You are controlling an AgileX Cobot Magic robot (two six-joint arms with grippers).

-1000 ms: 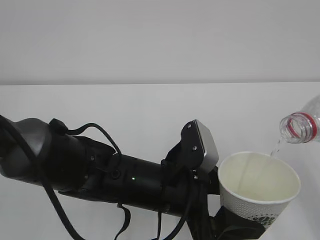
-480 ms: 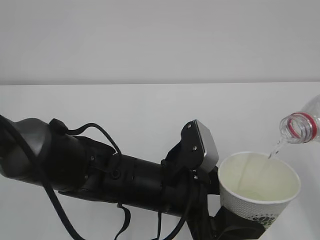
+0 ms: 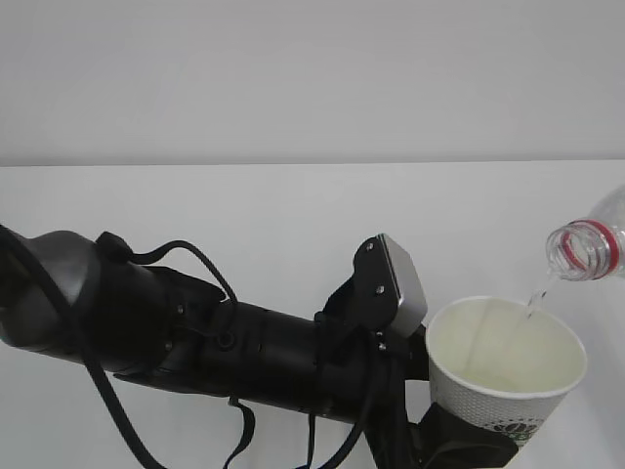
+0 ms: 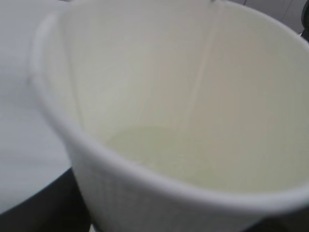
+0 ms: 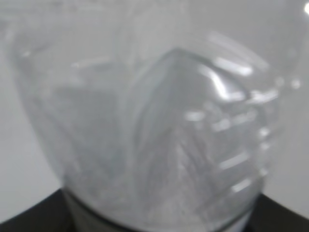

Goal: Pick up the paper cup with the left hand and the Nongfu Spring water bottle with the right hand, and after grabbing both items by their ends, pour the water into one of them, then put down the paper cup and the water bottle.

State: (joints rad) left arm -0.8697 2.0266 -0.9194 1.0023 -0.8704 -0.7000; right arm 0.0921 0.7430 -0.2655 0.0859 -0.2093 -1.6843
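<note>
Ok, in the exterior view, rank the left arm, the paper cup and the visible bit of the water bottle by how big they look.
1. left arm, though nearness to the camera inflates it
2. paper cup
3. water bottle, mostly cut off by the frame edge

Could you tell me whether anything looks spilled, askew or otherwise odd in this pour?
Nothing stands out. The water bottle tips over the paper cup, and the thin stream of water falls inside the rim, pooling at the bottom. No water shows on the table.

White cup (image 3: 508,376), cream inside, dark logo low on its wall. Clear bottle (image 3: 591,244), red neck ring. Black arm (image 3: 195,337), grey plate (image 3: 402,283).
</note>
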